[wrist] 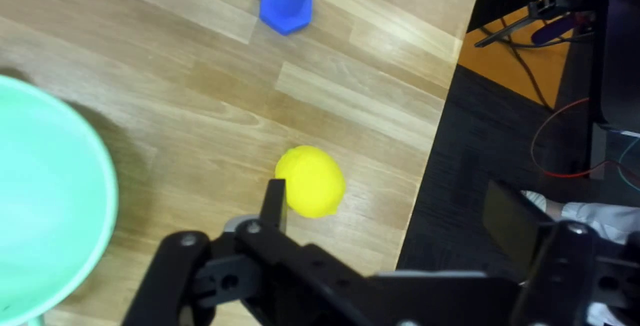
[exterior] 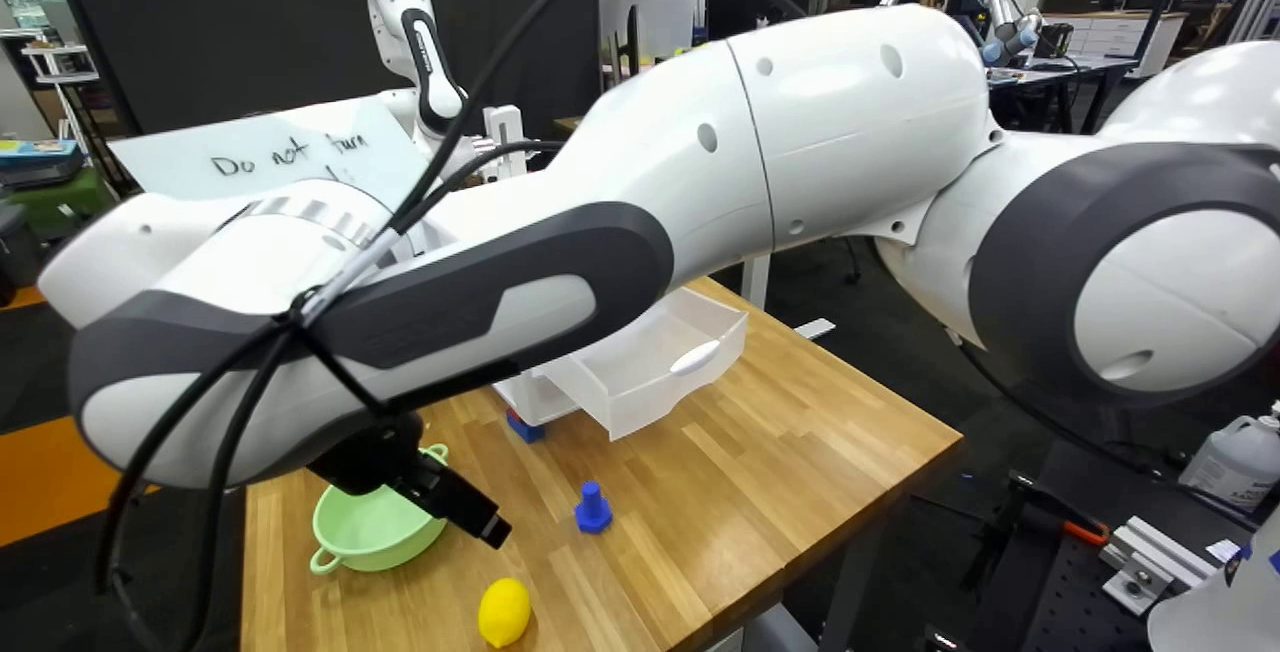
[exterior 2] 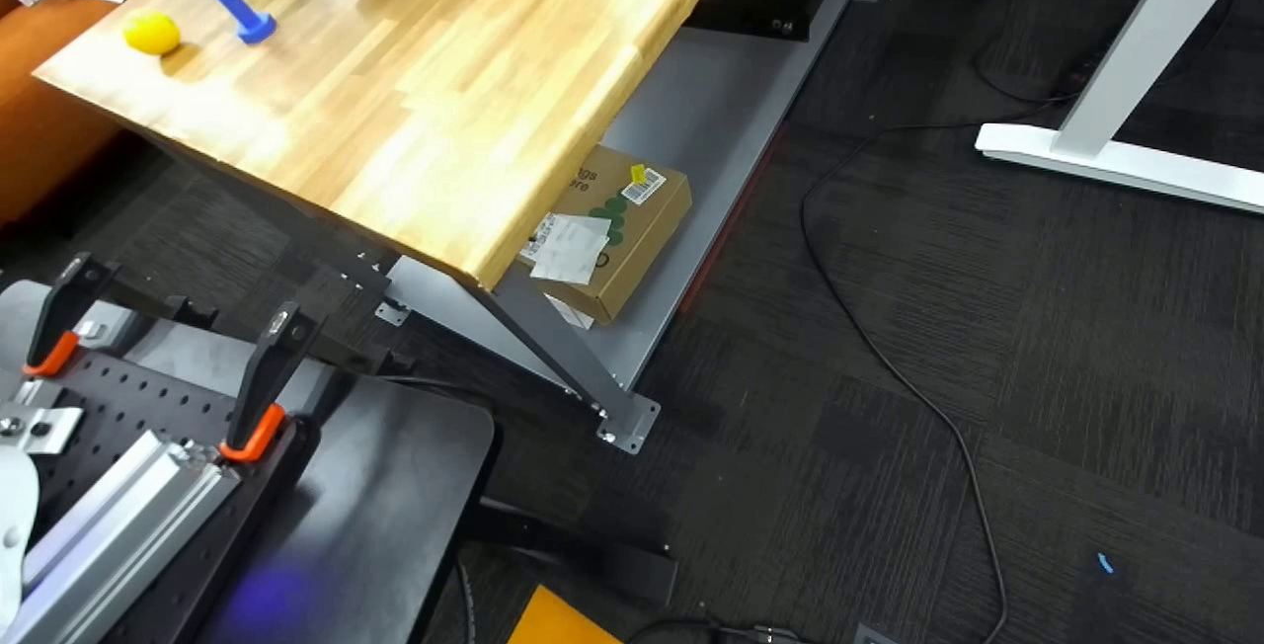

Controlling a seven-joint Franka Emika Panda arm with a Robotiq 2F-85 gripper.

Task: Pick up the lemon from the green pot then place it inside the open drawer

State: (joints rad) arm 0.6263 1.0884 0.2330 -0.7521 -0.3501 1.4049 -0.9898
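The outstretched white arm bends down at its end, the gripper spread wide.

There is one lemon, one green pot, one blue bolt, one pulled-out white drawer and one paper sign. The gripper has two fingers. In an exterior view there are two black clamps and one brown box.

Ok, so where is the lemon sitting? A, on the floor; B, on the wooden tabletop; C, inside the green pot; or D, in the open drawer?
B: both exterior views show the lemon resting on the wooden tabletop, outside the green pot.
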